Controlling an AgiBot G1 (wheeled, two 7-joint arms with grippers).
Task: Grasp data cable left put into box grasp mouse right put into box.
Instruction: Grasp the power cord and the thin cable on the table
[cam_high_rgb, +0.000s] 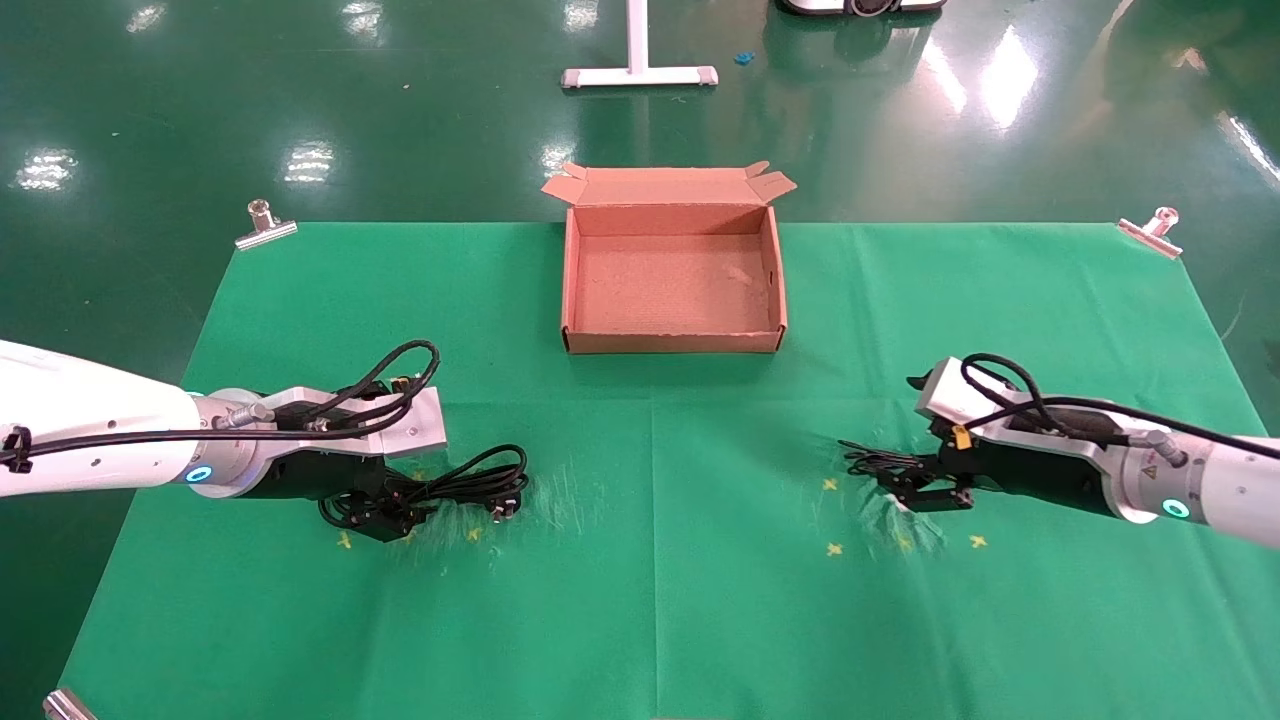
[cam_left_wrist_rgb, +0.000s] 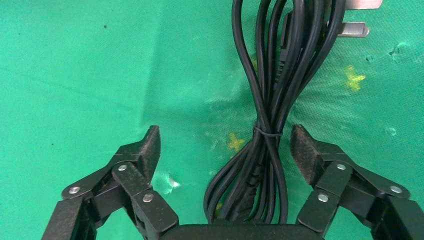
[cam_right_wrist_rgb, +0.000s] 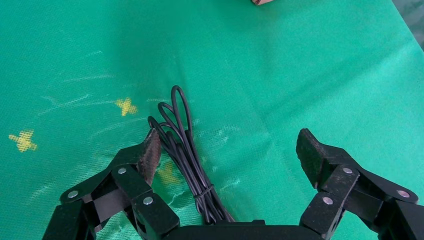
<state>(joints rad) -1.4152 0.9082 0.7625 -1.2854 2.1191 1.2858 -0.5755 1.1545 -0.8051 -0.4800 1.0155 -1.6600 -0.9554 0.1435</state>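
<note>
Nowhere legible writing; left hand (cam_left_wrist_rgb: 225, 150) straddles data cable (cam_left_wrist_rgb: 267, 100)

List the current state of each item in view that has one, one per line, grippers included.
box: open, flaps up, nothing inside, on the table.
data cable: bundled, tied at its waist, lying on the cloth between the left gripper's open fingers, not gripped.
left gripper: open, low over the cable.
right gripper: open, low over the cloth.
mouse cord: bundled and tied, lying beside one finger; the mouse itself is hidden.
</note>
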